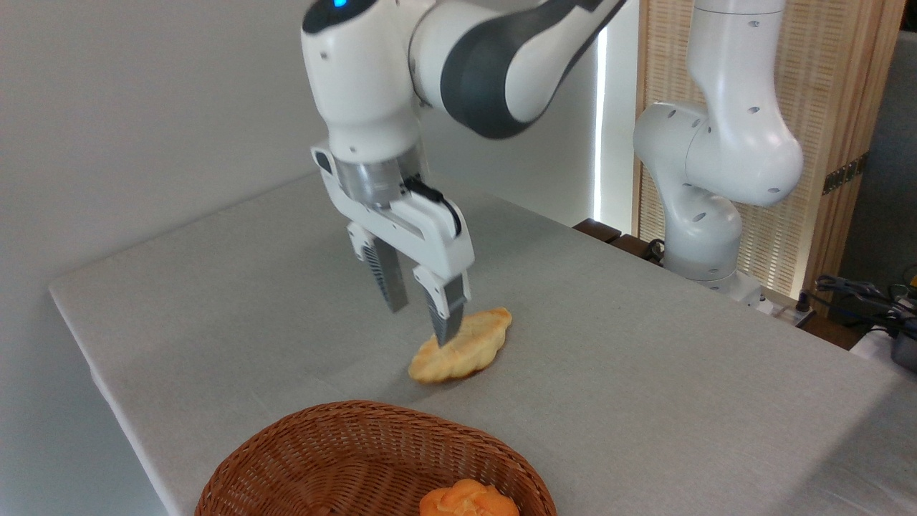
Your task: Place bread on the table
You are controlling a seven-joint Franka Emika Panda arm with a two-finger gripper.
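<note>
Single fixed camera view, read from left to right. At the left I see the bare grey cloth of the table (215, 287), with nothing lying on that end.

Toward the centre, my gripper (419, 315) hangs from the arm with its jaws spread apart and nothing held between them. The left finger stands clear above the cloth; the tip of the right finger overlaps the near-left edge of the bread (466, 347), and from this angle I cannot tell whether it touches the crust or merely hangs in front of it.

The bread lies flat on the table, long axis running diagonally, outside and just beyond the far rim of the wicker basket (322, 459) at the lower centre. Inside the basket, at the bottom edge of the view, a small orange bun (469, 502) remains.

At the right stands the arm's white base column (702, 236), well apart from the bread.

Progress, as I judge it: the placing is essentially done, since the bread rests on the cloth and the fingers are parted. What I take to be left is lifting the gripper clear without nudging the pastry.
</note>
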